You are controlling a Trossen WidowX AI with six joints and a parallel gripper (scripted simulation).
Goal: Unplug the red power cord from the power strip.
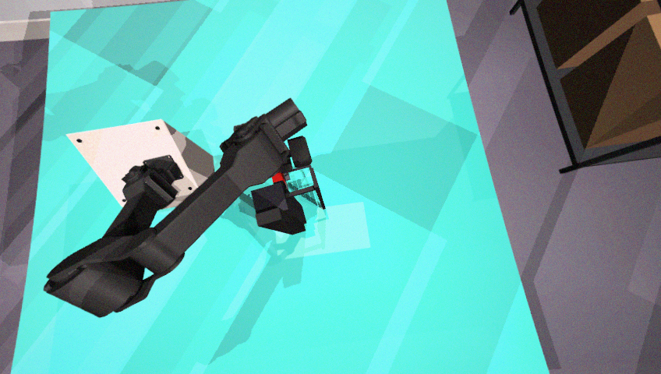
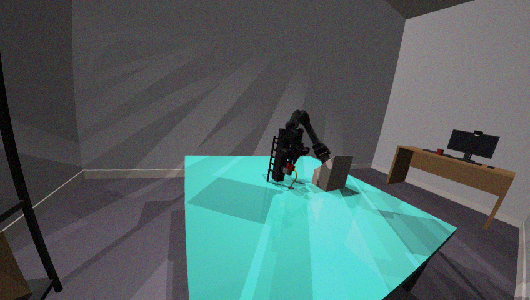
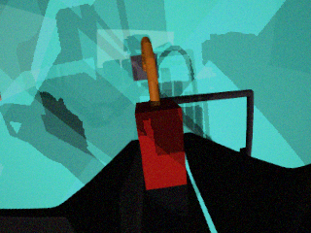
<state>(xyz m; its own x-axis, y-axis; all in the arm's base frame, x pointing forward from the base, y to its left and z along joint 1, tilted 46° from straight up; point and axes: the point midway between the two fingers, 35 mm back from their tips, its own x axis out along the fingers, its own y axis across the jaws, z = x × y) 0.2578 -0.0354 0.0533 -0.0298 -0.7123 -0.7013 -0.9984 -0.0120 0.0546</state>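
The red plug (image 1: 277, 178) (image 2: 290, 167) (image 3: 165, 171) sits between the two black fingers of my gripper (image 3: 161, 144), which is shut on it. Its orange cord (image 2: 296, 177) (image 3: 153, 83) leaves the plug's far end and curves down to the table. A tall dark block (image 1: 278, 210) (image 2: 277, 163), which looks like the power strip, stands upright right beside the plug. A dark face shows at the plug's near end in the wrist view. The sockets and the prongs are hidden, so I cannot tell whether the plug is seated.
A black ladder-like rack (image 1: 316, 187) (image 2: 273, 148) stands beside the dark block, close to the fingers. A pale slanted block (image 1: 111, 148) (image 2: 341, 172) stands on the turquoise table (image 1: 417, 277) (image 2: 223, 267) near the arm. A small purplish square (image 3: 138, 68) lies near the cord's lower end.
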